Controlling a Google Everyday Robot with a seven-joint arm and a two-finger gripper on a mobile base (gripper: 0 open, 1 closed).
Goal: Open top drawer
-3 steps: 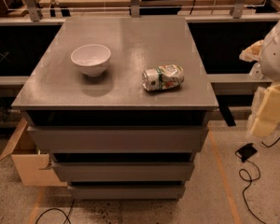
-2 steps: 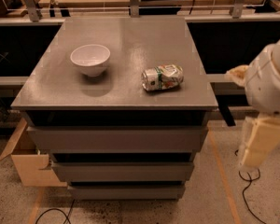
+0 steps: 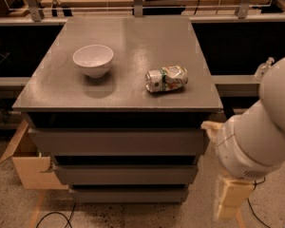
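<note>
The top drawer (image 3: 118,141) is the widest grey front, just under the cabinet top, and it looks closed with a dark gap above it. My white arm (image 3: 256,132) fills the right side of the camera view, next to the cabinet's right front corner. The gripper (image 3: 229,201), a cream-coloured part, hangs below the arm well above the floor. It is right of the drawer fronts and lower in the view than the top drawer, and it touches none of them.
A white bowl (image 3: 93,60) and a crushed can (image 3: 166,78) lie on the grey cabinet top (image 3: 133,32). Two narrower drawer fronts (image 3: 126,174) sit below the top drawer. An open cardboard box (image 3: 28,167) stands at the left. Cables (image 3: 52,217) lie on the floor.
My arm has swung in from the right edge, leftward and lower, and stands close to the cabinet's right front corner. The drawers, bowl and can have not moved.
</note>
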